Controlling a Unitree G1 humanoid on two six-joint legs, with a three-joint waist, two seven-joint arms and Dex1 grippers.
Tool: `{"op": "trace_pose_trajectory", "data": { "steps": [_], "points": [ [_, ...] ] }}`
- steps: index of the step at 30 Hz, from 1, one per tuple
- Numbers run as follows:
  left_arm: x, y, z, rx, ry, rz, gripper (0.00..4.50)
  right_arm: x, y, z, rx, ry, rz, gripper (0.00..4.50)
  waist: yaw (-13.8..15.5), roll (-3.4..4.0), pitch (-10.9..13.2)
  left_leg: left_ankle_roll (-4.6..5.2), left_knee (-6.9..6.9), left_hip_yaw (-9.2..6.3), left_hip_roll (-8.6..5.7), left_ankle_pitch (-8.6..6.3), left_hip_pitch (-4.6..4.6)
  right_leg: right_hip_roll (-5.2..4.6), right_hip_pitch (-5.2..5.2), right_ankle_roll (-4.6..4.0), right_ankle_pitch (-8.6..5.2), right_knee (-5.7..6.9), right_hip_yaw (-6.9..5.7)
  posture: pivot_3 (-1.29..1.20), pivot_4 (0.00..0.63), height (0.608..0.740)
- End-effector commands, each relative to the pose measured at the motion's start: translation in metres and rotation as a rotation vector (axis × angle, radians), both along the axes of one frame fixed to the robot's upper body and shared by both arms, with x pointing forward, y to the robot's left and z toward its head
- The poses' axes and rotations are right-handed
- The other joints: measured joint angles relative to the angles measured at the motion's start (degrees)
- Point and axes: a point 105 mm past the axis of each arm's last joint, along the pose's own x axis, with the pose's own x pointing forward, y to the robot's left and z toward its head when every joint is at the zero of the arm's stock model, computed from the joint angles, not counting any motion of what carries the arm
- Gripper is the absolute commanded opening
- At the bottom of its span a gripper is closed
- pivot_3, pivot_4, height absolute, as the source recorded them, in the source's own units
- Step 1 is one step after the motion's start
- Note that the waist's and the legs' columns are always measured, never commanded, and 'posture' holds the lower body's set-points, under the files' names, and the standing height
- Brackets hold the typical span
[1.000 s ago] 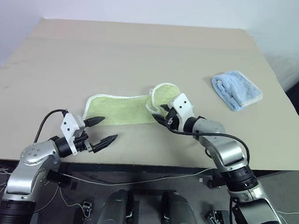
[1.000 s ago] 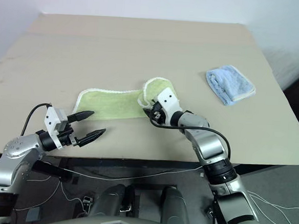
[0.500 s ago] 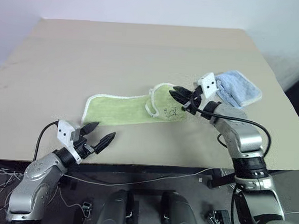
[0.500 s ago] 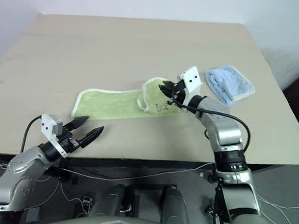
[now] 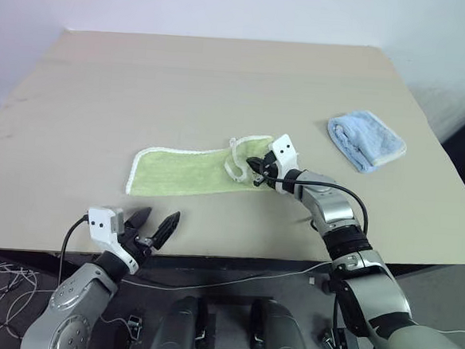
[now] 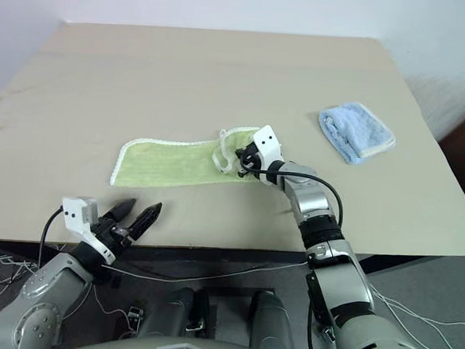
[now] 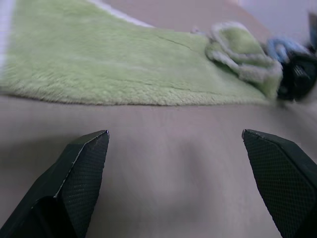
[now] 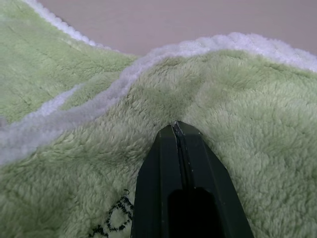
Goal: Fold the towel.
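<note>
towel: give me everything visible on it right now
The towel is a light yellow-green terry cloth with white corded edging. It lies along the table, mostly flat, its long left part spread out, its right end bunched and folded over itself. A dark printed mark shows on the pile near that end. The right gripper is shut, its fingertips pressed into the bunched end; whether cloth is pinched between them I cannot tell. The left gripper is open near the table's front edge, apart from the towel.

Left gripper (image 5: 156,223) low and near, fingers spread wide with nothing between them, right gripper (image 8: 177,130) reached forward, jaws pressed together, tips touching.
</note>
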Motion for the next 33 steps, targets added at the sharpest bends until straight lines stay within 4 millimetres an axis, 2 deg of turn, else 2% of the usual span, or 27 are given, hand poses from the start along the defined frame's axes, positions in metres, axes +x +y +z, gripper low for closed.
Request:
{"op": "trace_pose_trajectory", "data": {
  "steps": [1, 5, 11, 18, 25, 28, 33],
  "points": [
    [0.000, 0.017, 0.016, -0.086, -0.018, 0.154, 4.50, 0.001, -0.001, 0.037, 0.059, -0.108, 0.031, 0.02, 0.00, 0.01, 0.01, 0.01, 0.00, 0.00, 0.00, 0.00, -0.01, -0.01, 0.00, 0.00, 0.00, 0.00, 0.00, 0.00, 0.150, 0.740],
    [0.003, 0.027, 0.015, -0.237, 0.021, 0.276, 4.50, 0.006, -0.010, 0.064, 0.060, -0.196, 0.022, 0.02, 0.08, 0.01, 0.02, 0.05, 0.00, -0.01, -0.01, 0.02, -0.01, -0.02, 0.00, 0.01, 0.01, 0.00, 0.00, 0.00, 0.150, 0.740],
    [0.020, 0.039, 0.015, -0.431, 0.054, 0.371, 4.50, 0.007, -0.011, 0.089, 0.083, -0.276, 0.031, 0.02, 0.20, 0.00, 0.02, 0.09, 0.01, -0.02, -0.02, 0.04, -0.01, 0.01, 0.01, 0.00, 0.00, -0.01, -0.01, 0.00, 0.150, 0.740],
    [0.053, 0.036, 0.007, -0.543, 0.142, 0.346, 4.50, 0.002, -0.012, 0.087, 0.066, -0.296, 0.020, 0.02, 0.75, 0.02, 0.01, 0.10, 0.08, -0.12, -0.08, 0.07, 0.10, 0.06, 0.22, 0.13, 0.08, 0.00, -0.15, 0.00, 0.150, 0.740],
    [0.068, 0.035, 0.014, -0.633, 0.144, 0.308, 4.50, -0.001, -0.015, 0.087, 0.073, -0.304, -0.009, 0.02, 0.80, 0.04, 0.01, 0.05, 0.09, -0.20, -0.10, 0.08, 0.17, 0.04, 0.32, 0.12, 0.07, 0.02, -0.20, 0.00, 0.150, 0.740],
    [0.071, 0.035, 0.017, -0.643, 0.142, 0.300, 3.91, -0.002, -0.016, 0.087, 0.078, -0.306, -0.022, 0.00, 0.77, 0.04, 0.01, -0.02, 0.09, -0.19, -0.11, 0.12, 0.17, 0.03, 0.32, 0.12, 0.07, 0.01, -0.19, 0.00, 0.150, 0.740],
    [0.072, 0.035, 0.018, -0.643, 0.141, 0.292, 2.27, -0.004, -0.017, 0.088, 0.088, -0.311, -0.032, 0.00, 0.50, 0.02, 0.02, -0.19, 0.09, -0.17, -0.12, 0.22, 0.15, 0.04, 0.32, 0.14, 0.08, -0.03, -0.19, 0.00, 0.150, 0.740]
  ]
}}
